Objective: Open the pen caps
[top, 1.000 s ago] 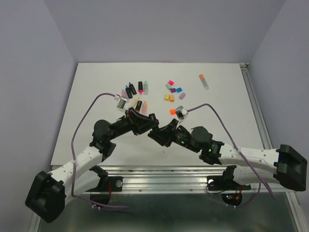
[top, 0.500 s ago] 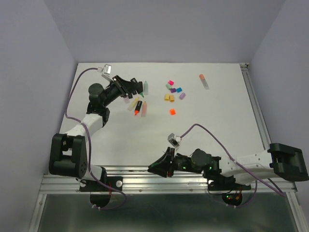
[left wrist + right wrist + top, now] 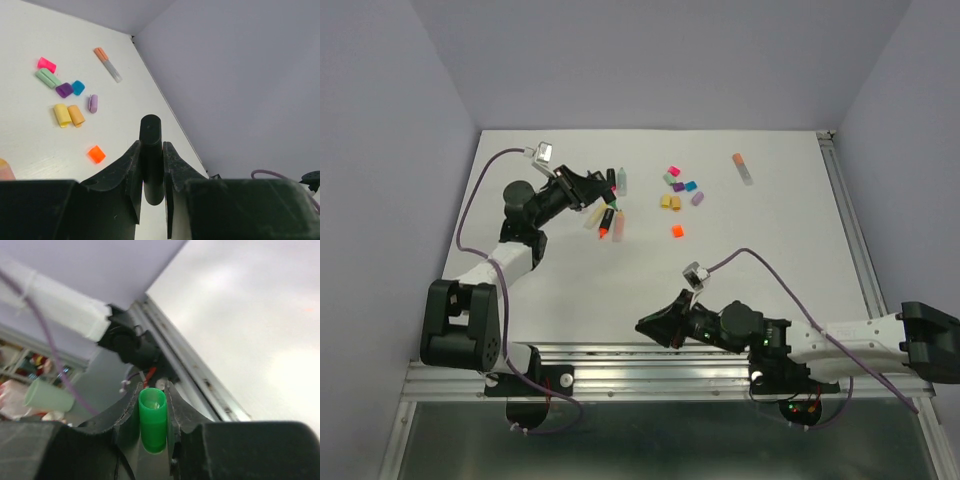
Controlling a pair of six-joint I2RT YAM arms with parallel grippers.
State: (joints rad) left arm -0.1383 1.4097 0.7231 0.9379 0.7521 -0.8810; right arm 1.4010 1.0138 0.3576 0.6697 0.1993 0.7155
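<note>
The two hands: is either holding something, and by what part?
Left hand pinches a black pen by its barrel, rounded end poking out. Right hand pinches a green cap by its sides, open end outward.

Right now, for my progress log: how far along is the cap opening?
Done: eight loose caps lie on the table. In hand: the left hand grips a black pen, the right hand holds a green cap. Left: the orange-ended pen looks still capped.
</note>
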